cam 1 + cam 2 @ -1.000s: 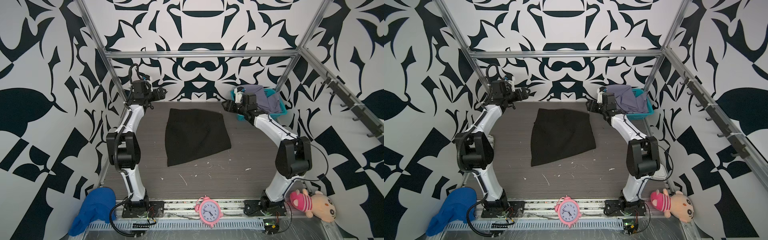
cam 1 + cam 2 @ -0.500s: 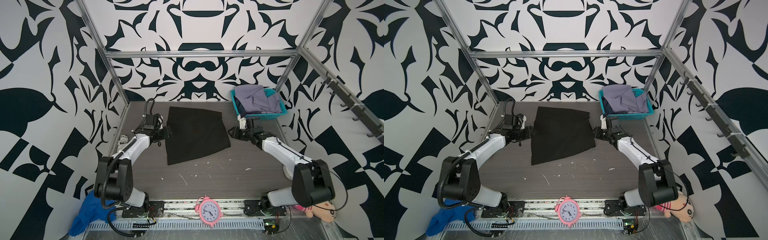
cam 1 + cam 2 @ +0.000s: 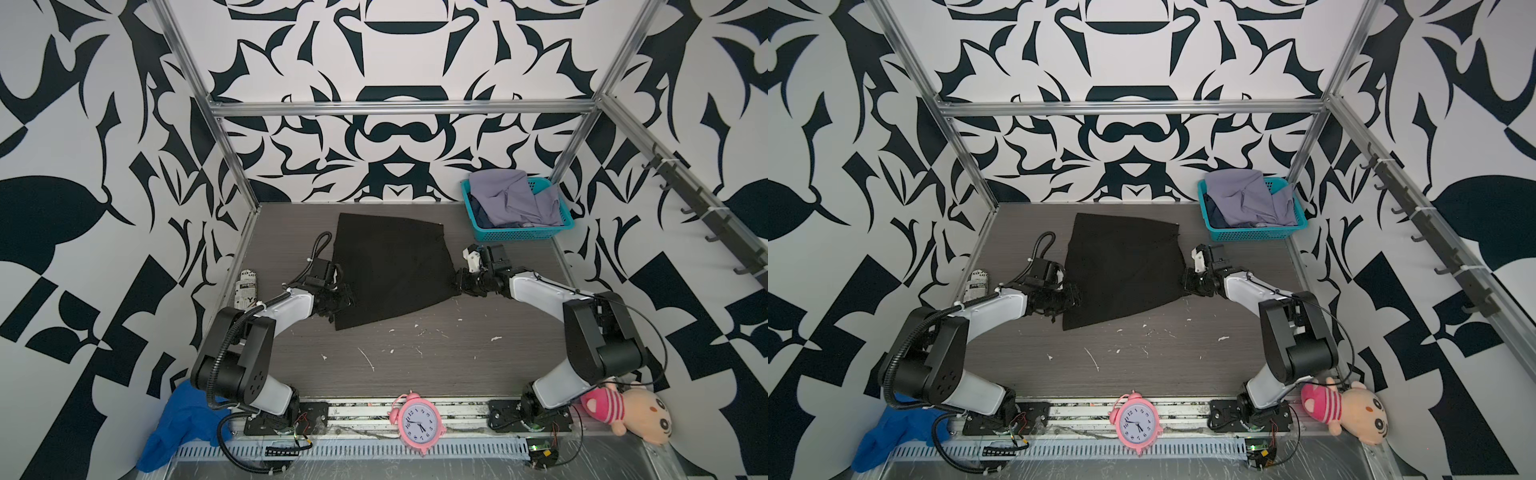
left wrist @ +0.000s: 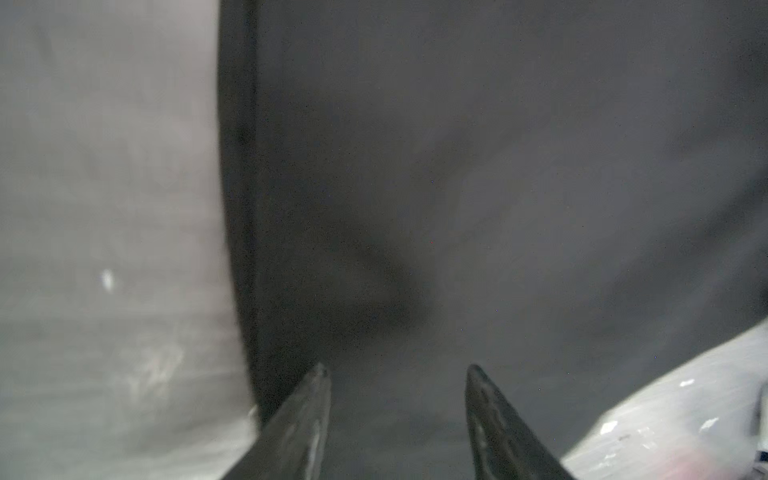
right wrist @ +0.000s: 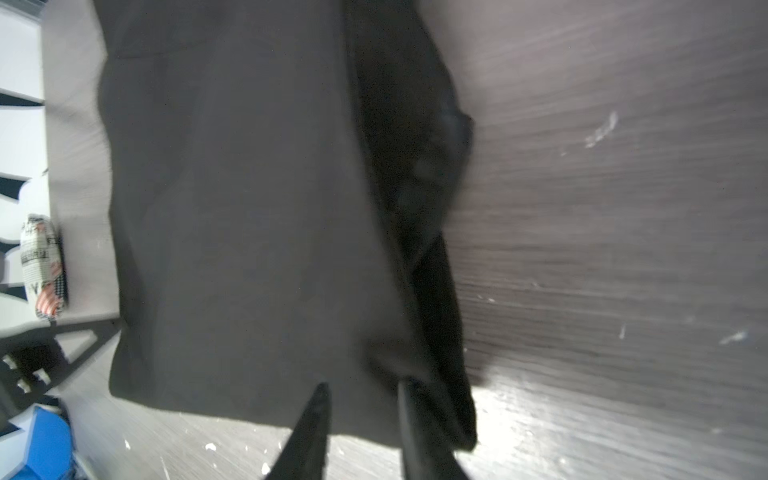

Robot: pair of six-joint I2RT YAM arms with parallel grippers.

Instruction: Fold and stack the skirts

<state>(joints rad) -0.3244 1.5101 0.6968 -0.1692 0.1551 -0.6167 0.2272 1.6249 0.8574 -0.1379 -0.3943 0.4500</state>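
Spreading over the far middle of the table point(image 3: 415, 365), the black skirt point(image 3: 390, 270) lies flat, narrow end toward the back wall and wide hem toward the front. Behind it to the right stands the teal basket point(image 3: 519, 236), with the lavender-grey skirt point(image 3: 511, 199) heaped inside (a sliver of dark blue cloth shows beneath it). The left gripper point(image 3: 343, 297) sits on the skirt's left edge near the front corner. Its wrist view shows its fingers apart with black cloth between them, but I cannot tell whether they pinch it. The right gripper point(image 3: 461, 286) meets the right edge near the hem. Its fingers stand closer together over a raised fold, and a grip cannot be told there either. A second ago both arms were up by the back wall – since then they have dropped to the skirt's sides and slid toward the front, while the skirt itself has stayed put.
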